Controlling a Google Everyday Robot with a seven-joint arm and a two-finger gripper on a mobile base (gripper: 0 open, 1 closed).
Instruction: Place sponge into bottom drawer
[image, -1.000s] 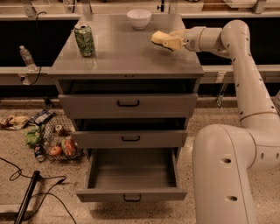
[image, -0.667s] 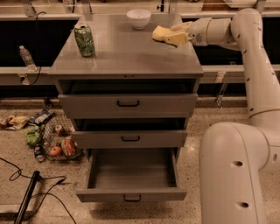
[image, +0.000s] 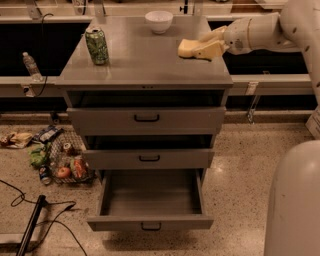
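Note:
The pale-yellow sponge (image: 186, 47) is held above the right side of the grey cabinet top (image: 140, 60). My cream gripper (image: 204, 46) reaches in from the right and is shut on the sponge, with one finger above it and one below. The bottom drawer (image: 150, 200) is pulled wide open and its grey inside is bare. It lies below and to the left of the gripper, near the floor.
A green can (image: 97, 45) stands at the top's left. A white bowl (image: 159, 21) sits at the back. The two upper drawers (image: 146, 119) are slightly open. Snack packets and a basket (image: 60, 161) lie on the floor at left, with a black cable (image: 30, 220). My white base (image: 295, 200) fills the lower right.
The gripper with the sponge has shifted to the right and lifted over the cabinet top. The view of the cabinet has not changed.

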